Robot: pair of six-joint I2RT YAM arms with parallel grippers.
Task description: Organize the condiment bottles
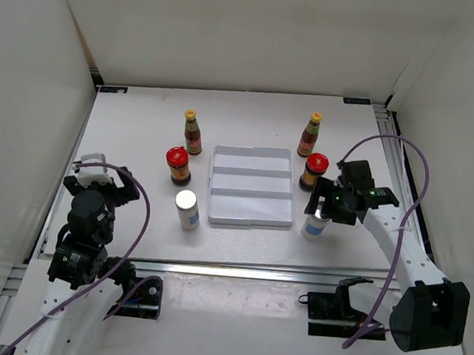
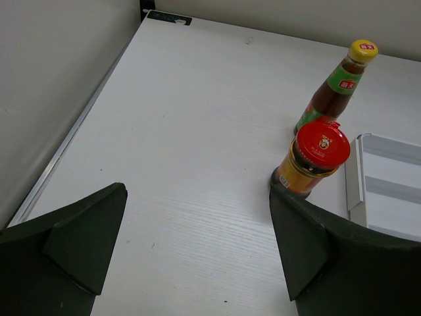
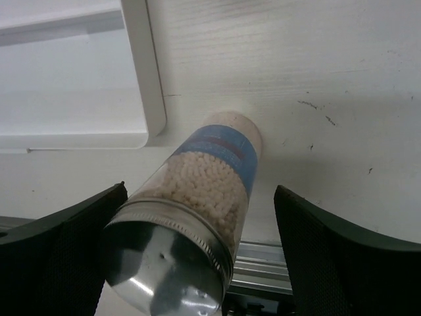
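Observation:
My right gripper point(image 1: 321, 208) is open, its jaws on either side of a white silver-topped shaker point(image 1: 314, 227) standing just right of the tray's front corner. In the right wrist view the shaker point(image 3: 217, 164) stands between the fingers of my right gripper point(image 3: 198, 192), nearer the left one, with a gap on the right. My left gripper point(image 1: 97, 183) is open and empty at the far left. A second shaker point(image 1: 187, 209), a red-lidded jar point(image 1: 177, 165) and a yellow-capped sauce bottle point(image 1: 193, 132) stand left of the tray. Another jar point(image 1: 314, 171) and sauce bottle point(image 1: 310, 134) stand to its right.
The flat white ridged tray point(image 1: 254, 152) lies in the middle and holds nothing. Its edge shows in both wrist views point(image 2: 358, 178) point(image 3: 141, 79). The left wrist view shows my left gripper point(image 2: 197, 191), the jar point(image 2: 316, 155) and the bottle point(image 2: 339, 85) ahead. White walls enclose the table.

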